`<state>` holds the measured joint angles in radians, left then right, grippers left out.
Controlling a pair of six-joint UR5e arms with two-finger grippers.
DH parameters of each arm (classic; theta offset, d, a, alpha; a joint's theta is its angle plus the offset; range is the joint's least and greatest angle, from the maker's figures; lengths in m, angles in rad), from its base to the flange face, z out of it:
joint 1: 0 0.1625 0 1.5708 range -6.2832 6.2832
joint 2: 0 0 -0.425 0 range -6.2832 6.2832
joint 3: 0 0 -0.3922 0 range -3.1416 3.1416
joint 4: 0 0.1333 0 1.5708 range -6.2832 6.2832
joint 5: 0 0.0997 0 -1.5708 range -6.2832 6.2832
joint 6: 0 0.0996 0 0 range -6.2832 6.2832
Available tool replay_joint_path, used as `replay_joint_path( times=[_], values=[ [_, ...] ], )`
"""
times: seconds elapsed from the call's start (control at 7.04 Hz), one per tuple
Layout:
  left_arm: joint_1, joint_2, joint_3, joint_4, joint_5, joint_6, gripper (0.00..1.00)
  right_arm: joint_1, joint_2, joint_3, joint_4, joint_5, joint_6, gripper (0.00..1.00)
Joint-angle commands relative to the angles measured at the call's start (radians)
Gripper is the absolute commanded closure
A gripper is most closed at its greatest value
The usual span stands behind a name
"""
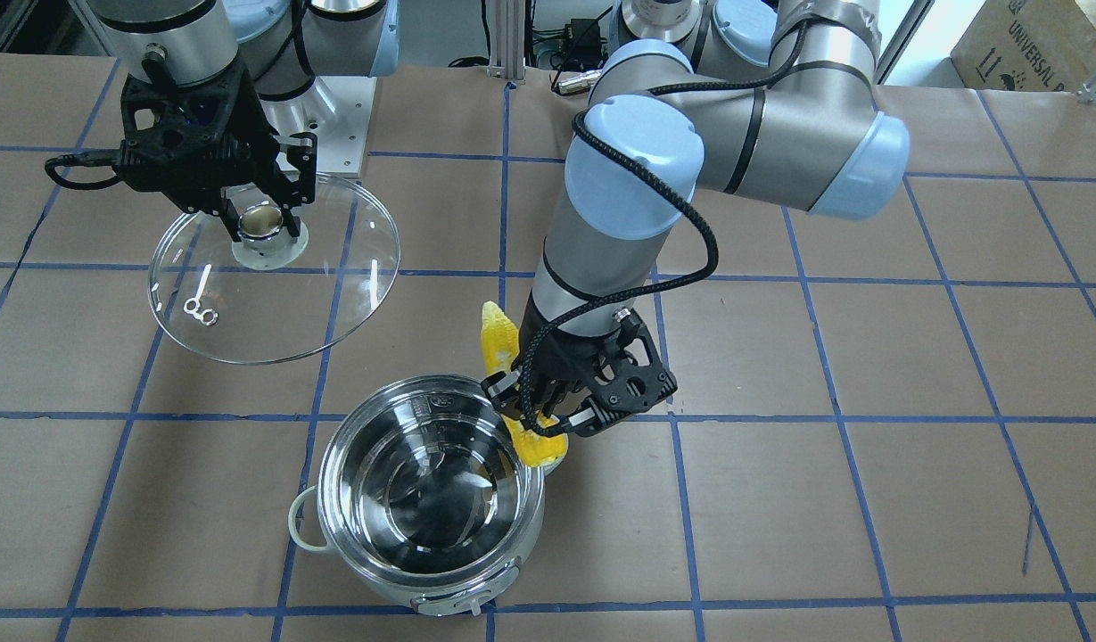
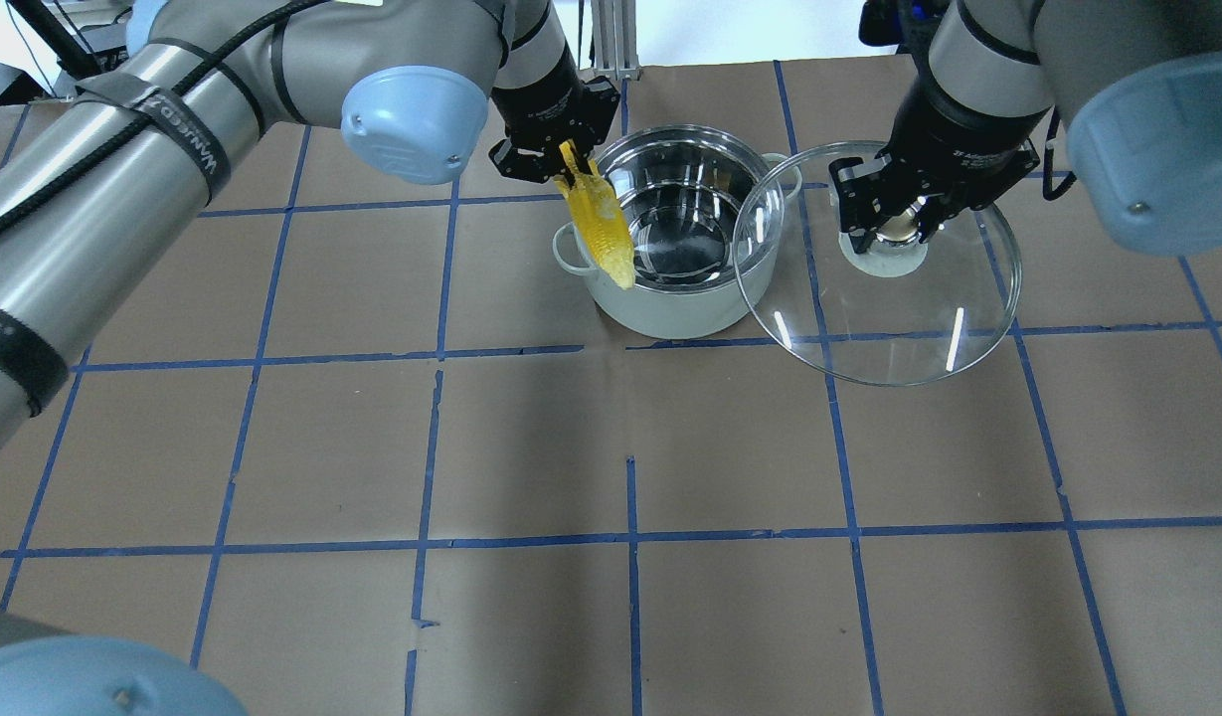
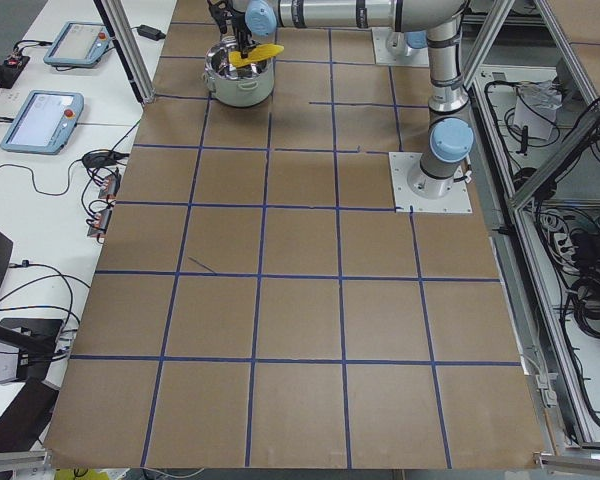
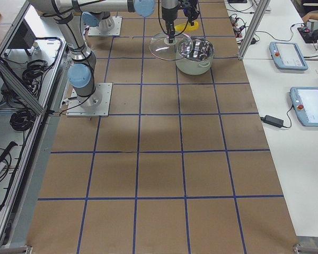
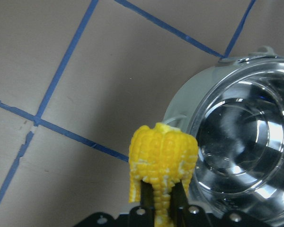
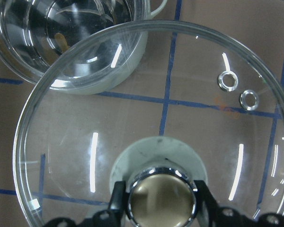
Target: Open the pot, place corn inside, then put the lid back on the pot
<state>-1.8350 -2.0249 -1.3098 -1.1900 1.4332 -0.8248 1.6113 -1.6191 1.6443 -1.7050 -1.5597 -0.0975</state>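
The shiny silver pot (image 2: 682, 298) stands open and empty on the table; it also shows in the front view (image 1: 427, 499). My left gripper (image 2: 566, 169) is shut on the yellow corn (image 2: 601, 224) and holds it tilted over the pot's left rim. In the front view the corn (image 1: 498, 343) sits at the pot's rim under the left gripper (image 1: 548, 419). In the left wrist view the corn (image 5: 162, 158) is beside the pot (image 5: 241, 142). My right gripper (image 2: 894, 214) is shut on the knob of the clear glass lid (image 2: 929, 318), held in the air to the pot's right, overlapping its edge.
The table (image 2: 531, 447) is brown paper with blue tape grid lines. The right arm's base plate (image 1: 342, 125) lies at the far side in the front view. Tablets and cables lie on side benches (image 4: 302, 79) beyond the table's edges.
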Motion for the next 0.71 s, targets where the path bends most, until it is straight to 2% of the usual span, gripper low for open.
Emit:
replay_joint_path(
  times=[0.0,0.14,0.28,0.43,0.57],
  values=[
    [-0.012,-0.073,0.087,0.035,-0.054,-0.071,0.97,0.001,-0.004,0.006,-0.036,0.004,0.001,0.81],
    [-0.012,-0.084,0.095,0.035,-0.054,-0.07,0.96,0.002,0.001,0.015,-0.028,0.001,0.002,0.81],
    [-0.012,-0.087,0.095,0.032,-0.053,-0.062,0.76,0.002,0.004,0.015,-0.018,0.0,0.002,0.81],
    [-0.01,-0.089,0.093,0.029,-0.056,-0.051,0.16,0.004,0.001,0.014,0.051,0.001,0.002,0.81],
    [-0.013,-0.096,0.095,0.029,-0.06,-0.053,0.0,0.004,-0.002,0.015,0.062,0.0,0.002,0.81]
  ],
)
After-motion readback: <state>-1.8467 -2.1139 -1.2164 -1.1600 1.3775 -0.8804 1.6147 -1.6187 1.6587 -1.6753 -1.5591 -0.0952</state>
